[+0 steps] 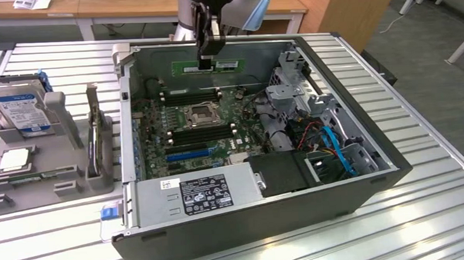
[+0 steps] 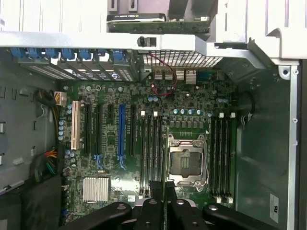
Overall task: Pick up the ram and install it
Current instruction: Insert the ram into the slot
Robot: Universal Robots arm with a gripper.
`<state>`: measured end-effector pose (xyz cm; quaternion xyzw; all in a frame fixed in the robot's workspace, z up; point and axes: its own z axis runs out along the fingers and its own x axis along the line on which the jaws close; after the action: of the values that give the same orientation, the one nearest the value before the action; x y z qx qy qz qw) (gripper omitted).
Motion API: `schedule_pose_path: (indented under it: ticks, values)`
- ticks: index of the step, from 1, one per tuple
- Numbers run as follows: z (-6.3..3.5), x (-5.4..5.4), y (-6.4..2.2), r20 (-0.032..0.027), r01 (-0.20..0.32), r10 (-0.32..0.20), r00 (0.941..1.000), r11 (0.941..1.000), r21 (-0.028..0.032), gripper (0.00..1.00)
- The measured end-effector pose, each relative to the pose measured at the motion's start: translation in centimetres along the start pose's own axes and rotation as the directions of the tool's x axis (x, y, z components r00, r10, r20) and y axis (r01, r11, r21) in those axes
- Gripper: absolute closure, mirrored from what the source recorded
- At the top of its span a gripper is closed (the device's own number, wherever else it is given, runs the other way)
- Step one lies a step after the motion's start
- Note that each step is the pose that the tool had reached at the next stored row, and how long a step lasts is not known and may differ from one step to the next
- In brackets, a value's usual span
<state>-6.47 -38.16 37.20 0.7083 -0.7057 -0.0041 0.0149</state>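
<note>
case [image 1: 260,234]: set on the table [image 1: 440,226]
motherboard [image 1: 192,117]: laid inside the case
ram [image 1: 231,65]: held by the gripper [image 1: 205,62] above the motherboard
hard drive [image 1: 18,107]: stood at the exterior view's left of the case

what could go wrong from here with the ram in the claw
The claw grips the ram only at its middle, so the stick might tilt or slip when pressed down.
In the wrist view the ram's edge seems to sit beside the open CPU socket rather than over the memory slots; a misaligned descent could strike the socket.
</note>
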Motion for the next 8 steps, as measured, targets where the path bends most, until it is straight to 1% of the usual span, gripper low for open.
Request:
schedule_pose_path:
  ticks: [8]
  values:
    - [1.46, 0.0, -0.03, 0.0000, 0.000, 0.000, 1.0000, 1.0000, 0.0000, 0.87]
